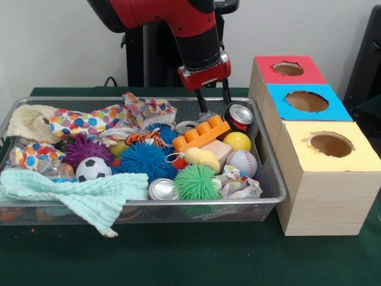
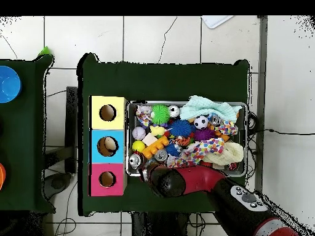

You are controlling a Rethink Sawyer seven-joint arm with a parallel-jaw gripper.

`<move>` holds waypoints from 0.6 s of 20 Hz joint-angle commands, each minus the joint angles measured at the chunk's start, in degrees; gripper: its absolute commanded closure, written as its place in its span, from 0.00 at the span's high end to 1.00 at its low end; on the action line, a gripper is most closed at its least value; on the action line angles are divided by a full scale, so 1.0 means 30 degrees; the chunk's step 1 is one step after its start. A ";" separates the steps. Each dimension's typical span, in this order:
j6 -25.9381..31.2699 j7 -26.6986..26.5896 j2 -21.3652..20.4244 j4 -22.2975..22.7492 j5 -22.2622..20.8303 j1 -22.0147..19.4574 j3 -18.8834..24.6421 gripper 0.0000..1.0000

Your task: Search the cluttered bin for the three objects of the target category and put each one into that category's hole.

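My gripper (image 1: pixel 214 102) hangs open over the back right corner of the wire bin (image 1: pixel 275 179), with nothing between its fingers (image 1: pixel 202 106). A red can (image 1: pixel 240 114) stands tilted a little just right of the fingertips, apart from them. Two more silver cans show: one (image 1: pixel 186 126) behind the orange brick and one (image 1: pixel 162 189) at the front rim. A yellow ball (image 1: pixel 237 141), a baseball (image 1: pixel 241 162) and a small soccer ball (image 1: pixel 93 169) also lie in the bin. In the overhead view the arm (image 2: pixel 184 181) covers the gripper, beside the red can (image 2: pixel 135 160).
A wooden box stands right of the bin with red (image 1: pixel 288 68), blue (image 1: pixel 306 100) and yellow (image 1: pixel 331 144) holes on top. Cloths (image 1: pixel 89 193), spiky balls (image 1: pixel 196 182), an orange brick (image 1: pixel 199 134), a wooden block and crumpled paper crowd the bin.
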 commanded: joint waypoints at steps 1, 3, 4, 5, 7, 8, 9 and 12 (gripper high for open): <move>0.0472 -0.0014 0.1051 -0.1769 -0.1607 -0.0231 -0.0843 1.00; 0.0588 -0.0084 0.0976 -0.1770 -0.1634 -0.0290 -0.0794 1.00; 0.0642 -0.0141 0.0957 -0.1741 -0.1659 -0.0353 -0.0752 1.00; 0.0711 -0.0175 0.0944 -0.1769 -0.1657 -0.0397 -0.0707 1.00; 0.0832 -0.0193 0.0803 -0.1716 -0.1640 -0.0431 -0.0627 1.00; 0.0979 -0.0194 0.0702 -0.1707 -0.1549 -0.0459 -0.0562 1.00; 0.1025 -0.0173 0.0588 -0.1622 -0.1524 -0.0495 -0.0543 1.00; 0.1172 -0.0201 0.0441 -0.1540 -0.1467 -0.0577 -0.0481 1.00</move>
